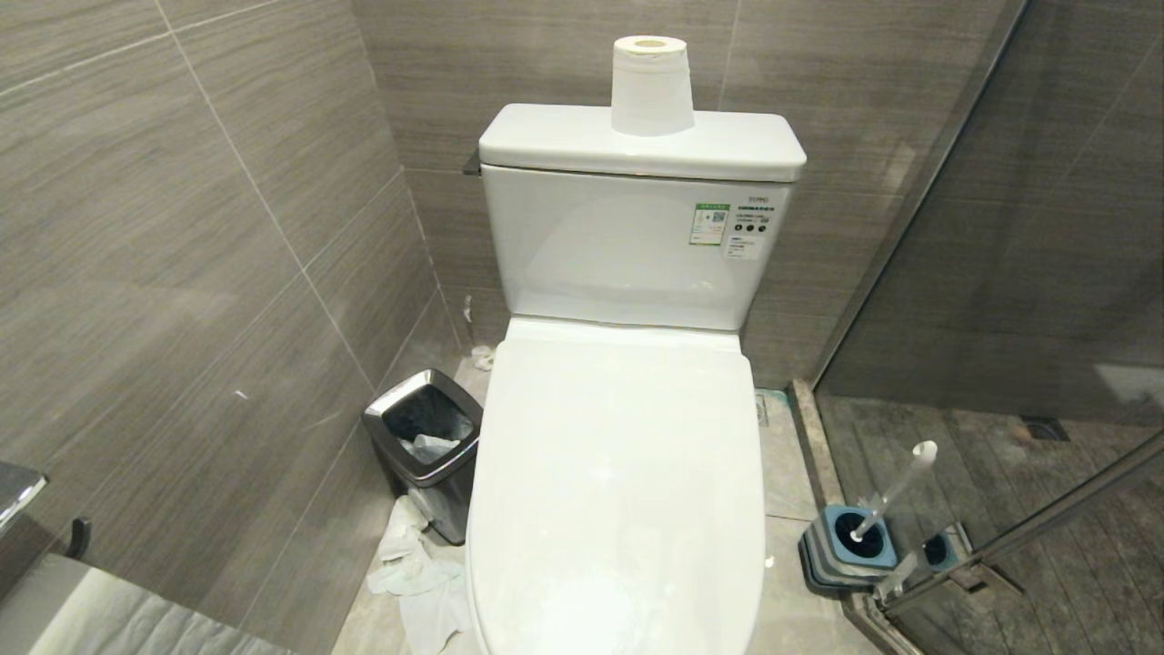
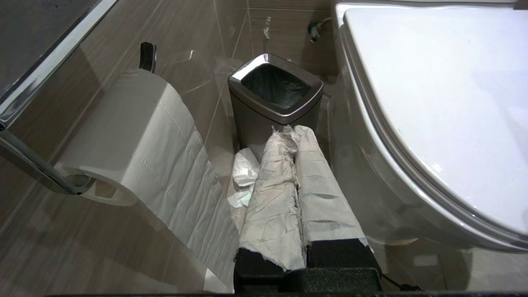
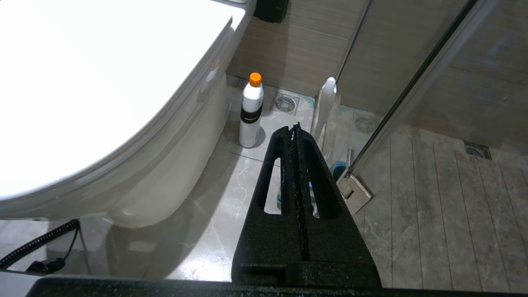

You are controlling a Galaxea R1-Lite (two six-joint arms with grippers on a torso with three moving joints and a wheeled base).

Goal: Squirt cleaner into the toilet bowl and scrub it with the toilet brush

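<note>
Right gripper (image 3: 298, 136) pressed together, empty; toilet brush (image 3: 326, 103) just beyond its tips, handle upright, nearer this arm.

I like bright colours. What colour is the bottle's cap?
Orange, on the white bottle; the right wrist view shows it best.

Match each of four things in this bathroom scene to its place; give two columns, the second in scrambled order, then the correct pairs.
Things:
1. toilet paper roll
2. toilet brush
3. bin
4. white bottle with orange cap

Places:
A. standing in its blue holder by the glass shower door
B. on the floor to the toilet's left, beside the wall
C. upright on the floor beside the toilet's base
D. on top of the tank lid

Pairs: 1-D, 2-A, 3-B, 4-C
</note>
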